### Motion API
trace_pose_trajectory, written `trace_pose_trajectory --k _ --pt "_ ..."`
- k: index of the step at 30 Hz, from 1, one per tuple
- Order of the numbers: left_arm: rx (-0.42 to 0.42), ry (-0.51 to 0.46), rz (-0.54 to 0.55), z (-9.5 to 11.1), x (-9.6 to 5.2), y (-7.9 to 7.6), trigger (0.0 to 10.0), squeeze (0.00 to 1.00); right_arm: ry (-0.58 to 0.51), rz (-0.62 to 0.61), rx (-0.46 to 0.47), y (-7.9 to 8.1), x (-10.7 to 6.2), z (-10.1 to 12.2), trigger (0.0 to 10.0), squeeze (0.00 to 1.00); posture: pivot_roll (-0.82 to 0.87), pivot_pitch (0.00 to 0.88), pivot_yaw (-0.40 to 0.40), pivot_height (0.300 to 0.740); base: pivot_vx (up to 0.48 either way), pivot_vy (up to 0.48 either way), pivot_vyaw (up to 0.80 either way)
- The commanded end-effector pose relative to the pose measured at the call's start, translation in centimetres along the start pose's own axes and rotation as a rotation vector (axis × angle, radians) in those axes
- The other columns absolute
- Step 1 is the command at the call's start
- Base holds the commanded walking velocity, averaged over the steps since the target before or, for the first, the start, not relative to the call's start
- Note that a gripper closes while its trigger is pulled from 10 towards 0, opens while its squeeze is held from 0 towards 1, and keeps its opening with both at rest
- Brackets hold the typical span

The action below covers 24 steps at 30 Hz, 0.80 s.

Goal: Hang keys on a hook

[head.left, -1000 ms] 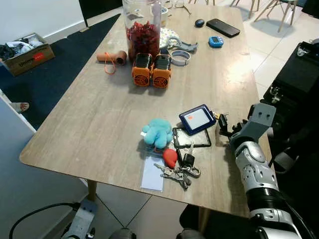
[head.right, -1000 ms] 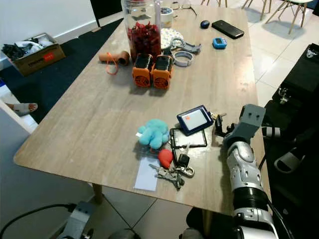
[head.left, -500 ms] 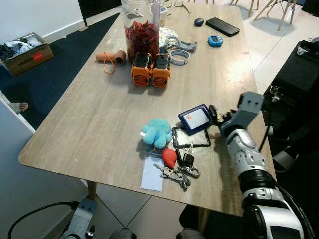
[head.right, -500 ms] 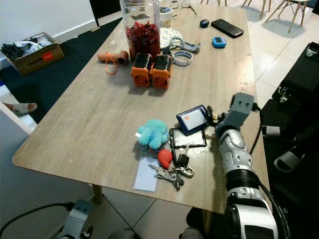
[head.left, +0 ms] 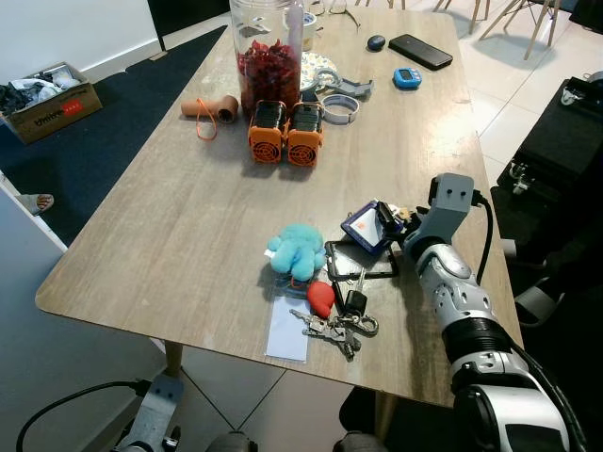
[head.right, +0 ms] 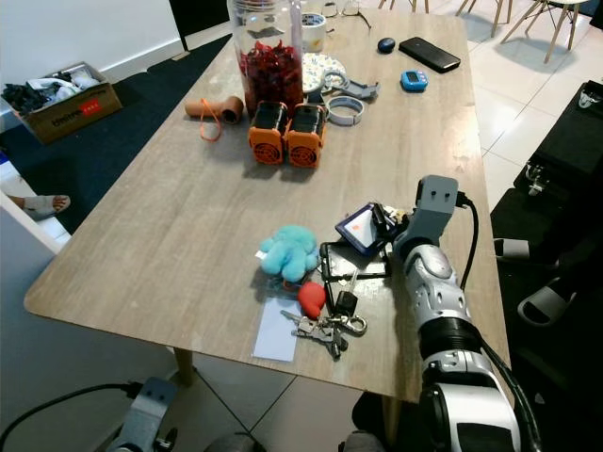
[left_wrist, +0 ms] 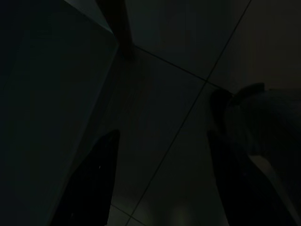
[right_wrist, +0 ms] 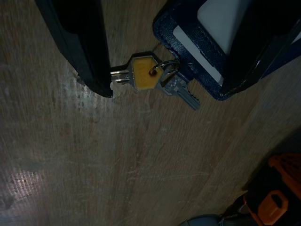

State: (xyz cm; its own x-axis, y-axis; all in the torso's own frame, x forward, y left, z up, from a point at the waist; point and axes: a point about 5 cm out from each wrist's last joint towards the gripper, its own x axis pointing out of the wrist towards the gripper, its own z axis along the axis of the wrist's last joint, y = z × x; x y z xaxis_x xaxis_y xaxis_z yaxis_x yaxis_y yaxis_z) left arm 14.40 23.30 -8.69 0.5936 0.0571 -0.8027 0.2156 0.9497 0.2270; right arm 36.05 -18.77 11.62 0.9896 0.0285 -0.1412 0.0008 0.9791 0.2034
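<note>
Right wrist view: the right gripper (right_wrist: 164, 52) hovers low over the wooden bench (head.left: 188, 217), its black fingers (right_wrist: 80, 42) spread to either side of a small set of keys (right_wrist: 155, 77) ringed to a blue card holder (head.left: 369, 226). A larger key bunch (head.left: 337, 325) lies near the bench's front edge beside a teal plush toy (head.left: 298, 250). The left gripper (left_wrist: 162, 179) hangs in shadow over the floor, fingers apart.

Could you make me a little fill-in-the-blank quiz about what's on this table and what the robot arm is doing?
1. The right pincer straddles two keys ringed to a ____ card holder.
2. The plush octopus is coloured ____.
3. The two matching orange fans stand before a glass ____.
4. The right pincer's fingers are ____.

Missing: blue; turquoise; jar; open
</note>
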Motion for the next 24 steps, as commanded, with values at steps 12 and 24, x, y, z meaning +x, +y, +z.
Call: trace_pose_trajectory --k 12,24 --pt "0.031 0.026 -0.04 -0.5 -0.1 -0.8 10.0 0.06 0.201 -0.015 0.02 -0.4 -1.2 -4.4 0.0 0.0 0.05 0.135 0.005 0.74 0.0 0.0 0.0" --pt "0.084 0.024 -0.054 -0.3 0.0 -0.8 10.0 0.05 0.147 -0.011 0.033 -0.5 -1.1 -3.5 0.0 0.0 0.05 0.13 0.005 0.74 0.0 0.0 0.0"
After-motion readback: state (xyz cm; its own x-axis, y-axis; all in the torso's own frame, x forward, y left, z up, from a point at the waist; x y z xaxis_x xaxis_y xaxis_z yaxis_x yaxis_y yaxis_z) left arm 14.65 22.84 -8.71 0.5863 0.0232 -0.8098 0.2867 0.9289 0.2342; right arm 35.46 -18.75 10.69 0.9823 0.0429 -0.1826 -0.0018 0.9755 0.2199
